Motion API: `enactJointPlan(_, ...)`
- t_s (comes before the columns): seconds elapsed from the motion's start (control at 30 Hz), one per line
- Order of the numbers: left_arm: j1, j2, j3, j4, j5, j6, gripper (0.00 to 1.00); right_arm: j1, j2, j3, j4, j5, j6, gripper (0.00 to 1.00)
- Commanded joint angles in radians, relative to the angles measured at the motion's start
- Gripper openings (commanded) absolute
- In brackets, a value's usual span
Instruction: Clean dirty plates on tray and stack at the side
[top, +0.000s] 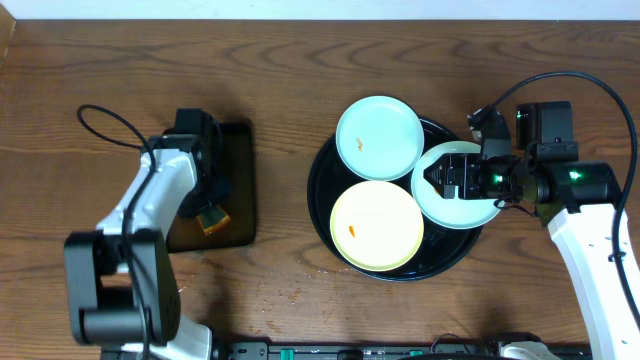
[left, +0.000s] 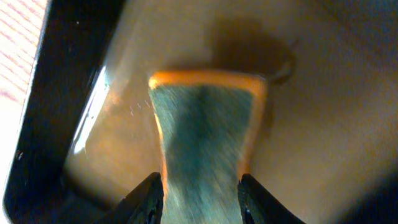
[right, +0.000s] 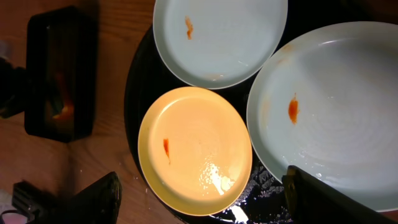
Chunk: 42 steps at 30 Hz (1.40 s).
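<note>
OVERHEAD: Round black tray (top: 318, 196), glossy with a raised rim, sits right of centre on the wood-grain table (top: 120, 60) with three round plates on it. Far mint plate (top: 379, 137) overhangs the tray's top edge, yellow plate (top: 376, 226) lies at the near side, and right mint plate (top: 455, 208) is partly hidden under the right gripper (top: 440, 180). The plates have no long axis. At left, the rectangular tray (top: 243, 180) runs lengthwise top to bottom, w/ the left gripper (top: 211, 203) over the sponge (top: 213, 219).

LEFT WRIST: Left gripper (left: 200, 199) pinches the sponge (left: 205, 137), fingers (left: 149, 199) against both sides. The top is fuzzy grey-green w/ an orange edge, and its long axis runs away from the claw. The shot is blurred, and the tray wall (left: 56, 93) is cut off at left.

RIGHT WRIST: Right gripper (right: 205, 186) is spread wide, one finger over the right mint plate (right: 336, 112), which is cropped at the frame edge. Each plate carries an orange smear, a thin upright streak on the yellow plate (right: 196, 149), another on the far mint plate (right: 217, 43). Round tray (right: 134, 93) is mostly covered. Rectangular tray (right: 31, 74) is dim at upper left.
</note>
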Motion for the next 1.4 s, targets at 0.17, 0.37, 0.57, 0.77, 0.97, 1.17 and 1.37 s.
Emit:
enactJointPlan(0.17, 0.023, 0.149, -0.01, 0.072, 0.054, 0.053, 0.1, 0.009, 0.0, 0.019, -0.008, -0.015, -0.006, 0.78)
enactJointPlan(0.37, 0.023, 0.092, 0.06, 0.035, 0.229, 0.267, 0.07, 0.009, 0.0, 0.019, -0.011, -0.015, -0.006, 0.77)
enactJointPlan(0.57, 0.023, -0.028, 0.092, 0.0, 0.22, 0.364, 0.08, 0.01, 0.0, 0.019, -0.011, -0.015, -0.006, 0.76)
enactJointPlan(0.77, 0.023, -0.03, 0.056, 0.005, 0.213, 0.364, 0.17, 0.01, 0.0, 0.019, -0.008, -0.015, -0.006, 0.77)
enactJointPlan(0.97, 0.023, 0.005, -0.007, 0.077, 0.213, 0.364, 0.37, 0.01, 0.0, 0.02, -0.008, -0.015, -0.006, 0.77)
enactJointPlan(1.17, 0.023, 0.019, -0.036, 0.115, 0.214, 0.364, 0.38, 0.01, 0.0, 0.019, -0.008, -0.015, -0.006, 0.78)
enactJointPlan(1.37, 0.023, 0.042, -0.089, 0.177, 0.214, 0.363, 0.19, 0.01, 0.0, 0.019, -0.008, -0.015, -0.006, 0.78)
